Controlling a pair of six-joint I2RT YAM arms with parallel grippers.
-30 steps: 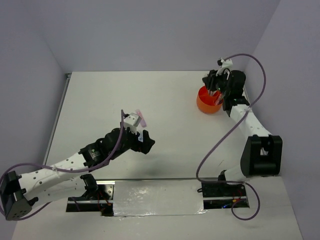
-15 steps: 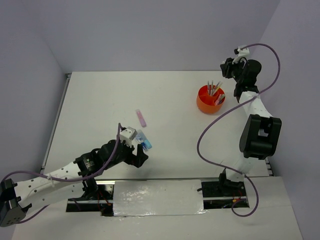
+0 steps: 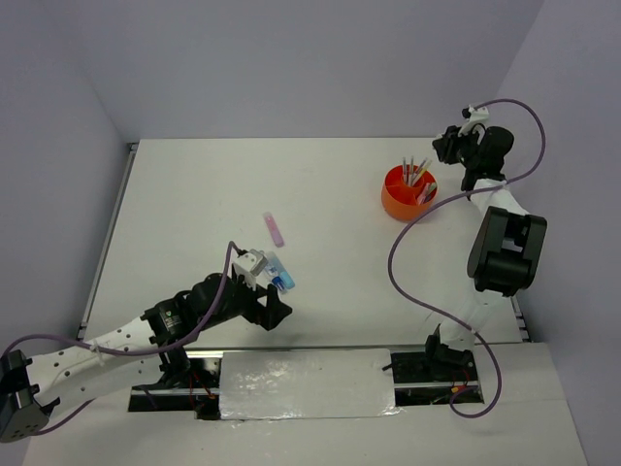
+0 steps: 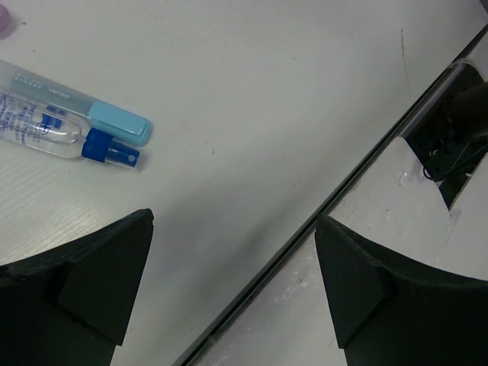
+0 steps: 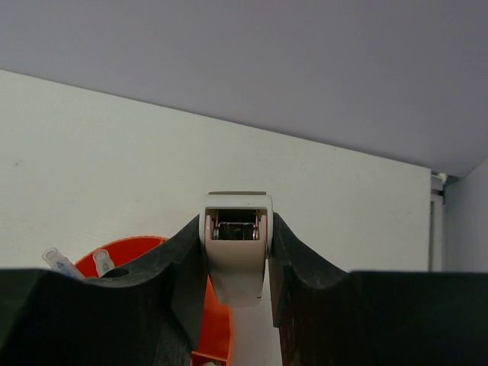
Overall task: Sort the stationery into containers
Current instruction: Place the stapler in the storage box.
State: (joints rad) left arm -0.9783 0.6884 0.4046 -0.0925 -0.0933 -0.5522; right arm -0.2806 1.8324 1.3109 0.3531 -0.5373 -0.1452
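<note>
From above, the orange organiser (image 3: 408,197) stands on the white table (image 3: 194,194) with thin pens (image 3: 417,171) sticking up out of it. The right gripper (image 3: 449,146) hangs just beyond it and to its right, off the surface. What it pinches is too small to make out from here. Well left of the organiser and nearer the arm bases, a pink marker (image 3: 275,228) lies flat. A blue-and-clear piece (image 3: 280,276) lies nearer still. The left gripper (image 3: 276,310) sits just on the near side of that piece, touching neither item.

In the left wrist view, the left gripper (image 4: 234,223) has its fingers (image 4: 99,282) spread wide with nothing between them but bare table. The blue-and-clear piece proves to be two things side by side: a small spray bottle (image 4: 46,133) and a teal-capped clear tube (image 4: 76,103).

In the right wrist view, the right gripper (image 5: 235,232) is clamped on a small beige piece (image 5: 236,259), possibly a clip or cap, held above the organiser's (image 5: 156,255) rim. Two clear pen tops (image 5: 59,261) show in the organiser, left of the held piece.
</note>
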